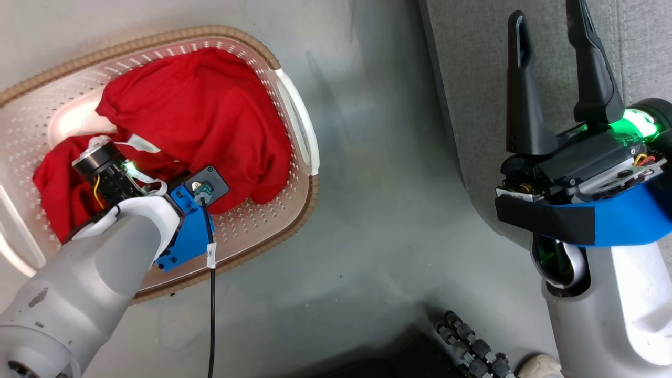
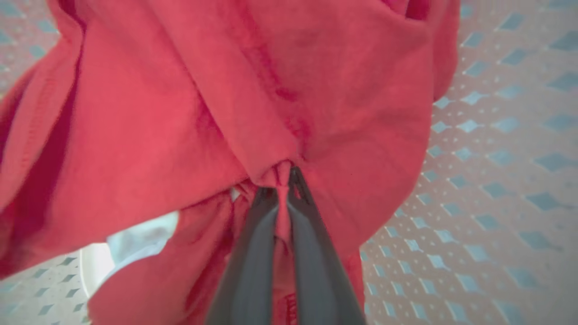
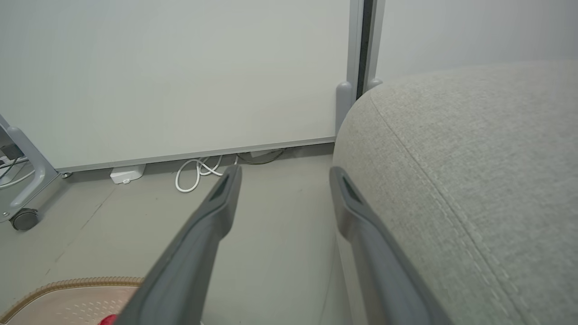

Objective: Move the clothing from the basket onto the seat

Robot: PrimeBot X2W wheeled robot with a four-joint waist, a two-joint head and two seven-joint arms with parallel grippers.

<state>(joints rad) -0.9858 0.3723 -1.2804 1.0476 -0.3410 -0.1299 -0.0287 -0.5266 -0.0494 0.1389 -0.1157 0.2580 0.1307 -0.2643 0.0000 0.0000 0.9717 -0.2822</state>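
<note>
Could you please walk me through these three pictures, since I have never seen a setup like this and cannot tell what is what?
This is a two-armed robot seen through its own cameras. The head camera looks down at a cream basket on the floor holding the red clothing, with the grey seat to the right. The left wrist camera looks along the left gripper, whose fingers have pinched shut on a fold of that cloth. The right wrist camera shows the right gripper, open and empty beside the seat.

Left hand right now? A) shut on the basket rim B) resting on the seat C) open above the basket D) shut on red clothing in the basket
D: the left hand has its fingers pinched shut on a fold of the red clothing inside the basket.
</note>
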